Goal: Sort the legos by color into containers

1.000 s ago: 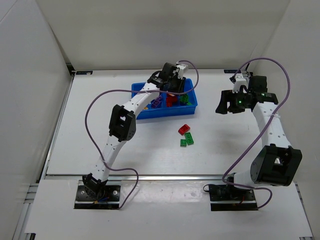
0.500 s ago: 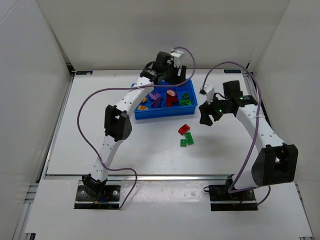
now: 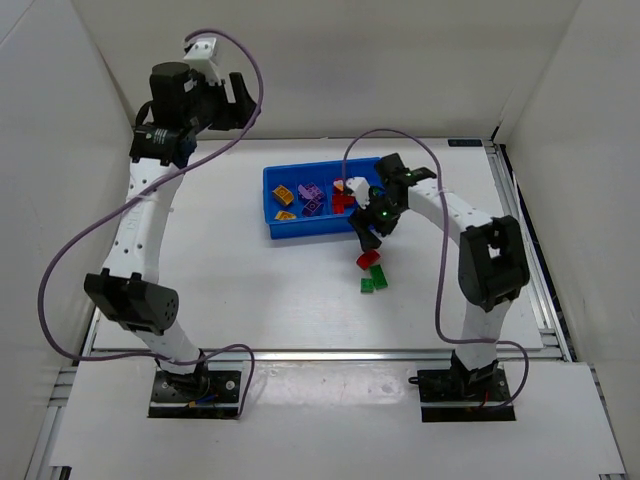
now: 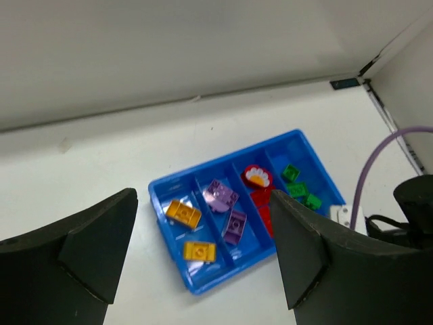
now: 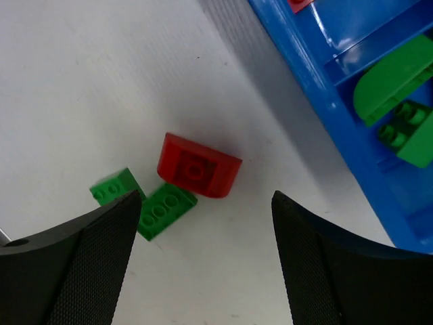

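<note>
The blue tray (image 3: 285, 230) lies mid-table with four compartments. In the left wrist view the tray (image 4: 206, 284) holds two yellow-orange bricks (image 4: 183, 212), two purple bricks (image 4: 222, 196), red bricks (image 4: 260, 198) and three green bricks (image 4: 298, 189). A red rounded brick (image 3: 367, 259) and two green bricks (image 3: 378, 275) lie loose on the table just in front of the tray. My right gripper (image 3: 366, 238) is open and empty, just above the red brick (image 5: 198, 172) and green bricks (image 5: 166, 210). My left gripper (image 3: 228, 103) is open and empty, raised high at the back left.
White walls close in the table at the back and on both sides. The tray's near right corner (image 5: 318, 88) is close beside my right gripper (image 5: 206, 271). Purple cables hang from both arms.
My left arm has swung up and away from over the tray to the far back left. My right arm has moved left and down to the loose bricks in front of the tray.
</note>
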